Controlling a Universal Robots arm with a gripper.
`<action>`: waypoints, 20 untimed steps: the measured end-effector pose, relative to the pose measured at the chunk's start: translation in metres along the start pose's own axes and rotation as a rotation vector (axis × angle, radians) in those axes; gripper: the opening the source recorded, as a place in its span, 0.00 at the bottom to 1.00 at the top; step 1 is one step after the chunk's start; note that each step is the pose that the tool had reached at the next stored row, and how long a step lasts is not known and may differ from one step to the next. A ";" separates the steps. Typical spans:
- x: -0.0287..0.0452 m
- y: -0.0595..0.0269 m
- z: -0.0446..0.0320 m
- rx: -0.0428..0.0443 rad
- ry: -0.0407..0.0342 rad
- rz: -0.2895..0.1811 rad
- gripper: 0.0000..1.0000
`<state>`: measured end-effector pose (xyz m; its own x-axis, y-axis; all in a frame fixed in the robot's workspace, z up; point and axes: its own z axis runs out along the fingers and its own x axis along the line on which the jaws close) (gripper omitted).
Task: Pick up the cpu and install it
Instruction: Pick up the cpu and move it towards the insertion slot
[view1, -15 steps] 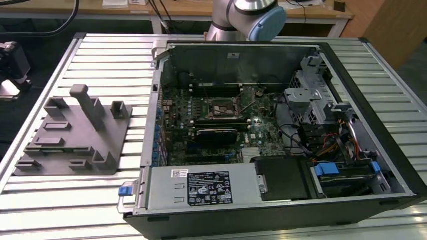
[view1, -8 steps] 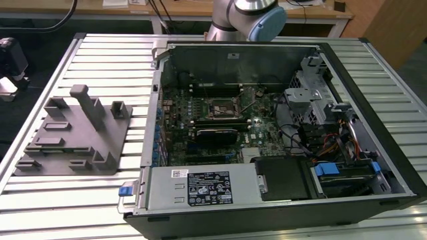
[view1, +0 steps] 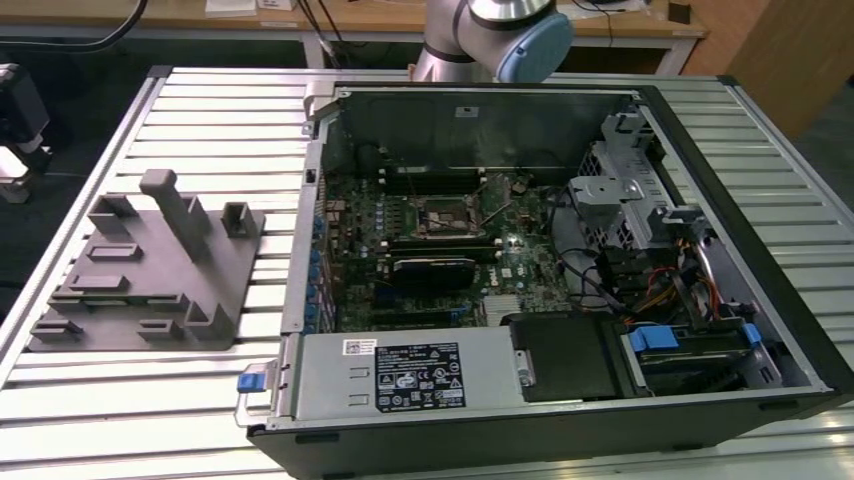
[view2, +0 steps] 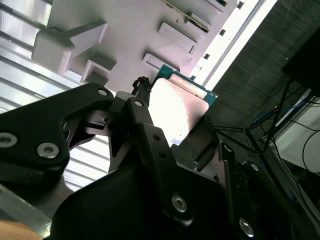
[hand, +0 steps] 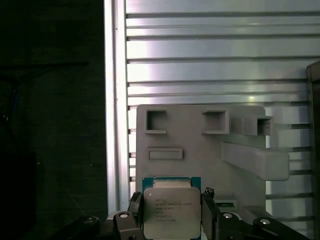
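Cpu (hand: 171, 212) clamped in gripper (hand: 171, 220), fingers (hand: 208, 210) closed on two opposite edges, far edge free. Cpu sits over grey fixture plate (hand: 195, 155). Bare slatted table (hand: 210, 50) beyond fixture, table edge close alongside. Exterior view: open computer case (view1: 534, 250) beside fixture.

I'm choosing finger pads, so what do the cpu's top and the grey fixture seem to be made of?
The cpu: top plate looks like silvery metal with a satin finish, catching bright glare in the second wrist view; its green rim suggests circuit board. The grey fixture: probably matte plastic, uniform pale grey, blocky shapes, no shine.
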<state>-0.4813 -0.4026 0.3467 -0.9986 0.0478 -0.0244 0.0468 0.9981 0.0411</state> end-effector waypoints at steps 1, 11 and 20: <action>0.0000 0.0000 -0.0005 -0.0001 -0.0002 0.000 0.55; -0.0002 0.0004 -0.0085 0.0001 0.0001 0.000 0.55; -0.0005 0.0008 -0.0202 0.0000 0.0000 0.000 0.55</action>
<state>-0.4813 -0.4026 0.3669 -0.9986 0.0478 -0.0244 0.0468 0.9981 0.0411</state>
